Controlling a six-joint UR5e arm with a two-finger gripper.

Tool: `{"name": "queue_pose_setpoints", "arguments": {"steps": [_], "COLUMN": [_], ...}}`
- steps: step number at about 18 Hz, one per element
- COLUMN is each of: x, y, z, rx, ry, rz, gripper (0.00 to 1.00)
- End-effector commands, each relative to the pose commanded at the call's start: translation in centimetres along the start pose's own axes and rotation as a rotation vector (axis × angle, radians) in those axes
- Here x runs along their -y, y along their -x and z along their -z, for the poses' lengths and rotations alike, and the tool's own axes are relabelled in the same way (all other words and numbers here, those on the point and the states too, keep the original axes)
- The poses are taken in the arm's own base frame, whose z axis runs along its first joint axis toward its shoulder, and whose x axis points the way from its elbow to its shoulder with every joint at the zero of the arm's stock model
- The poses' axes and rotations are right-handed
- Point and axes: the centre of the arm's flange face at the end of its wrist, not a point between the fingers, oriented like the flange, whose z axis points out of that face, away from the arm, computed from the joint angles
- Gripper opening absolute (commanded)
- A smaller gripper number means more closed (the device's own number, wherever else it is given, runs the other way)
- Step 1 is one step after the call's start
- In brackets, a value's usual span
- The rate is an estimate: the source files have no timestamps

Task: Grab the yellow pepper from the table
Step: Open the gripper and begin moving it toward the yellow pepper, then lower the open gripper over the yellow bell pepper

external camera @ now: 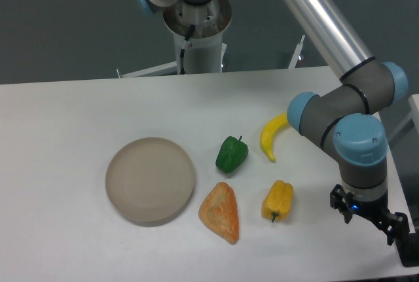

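The pepper [277, 200] lies on the table [59, 138] a little right and front of its middle. The gripper [366, 215] hangs to its right, apart; it is open and empty. It should move left, descend centred, and avoid the wedge [220, 212].

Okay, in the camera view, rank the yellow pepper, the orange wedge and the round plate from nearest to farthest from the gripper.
1. Yellow pepper, just left in the image of the gripper.
2. Orange wedge, farther along, beside the pepper.
3. Round plate, farthest, toward the table's middle.
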Motion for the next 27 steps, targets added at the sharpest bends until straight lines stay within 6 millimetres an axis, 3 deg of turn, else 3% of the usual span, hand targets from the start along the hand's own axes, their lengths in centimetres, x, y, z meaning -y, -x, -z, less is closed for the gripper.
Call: {"name": "queue_pose_setpoints", "arguments": {"steps": [8, 14, 18, 23, 27], "x": [-0.3, -2.2, -4.7, -4.9, -4.3], "y": [-0.2, -2.3, -4.1, -7.0, -9.2], "z": [1.6, 4.7, 5.9, 3.9, 2.8], "rx": [-0.001, -0.06, -0.148, -0.282, -0.333], "ry": [-0.007, -0.027, -0.062, -0.13, -0.142], "rz": [0.009, 0.032, 0.125, 0.376, 0.384], "gripper": [1.0, 1.0, 1.0, 1.0, 1.0]}}
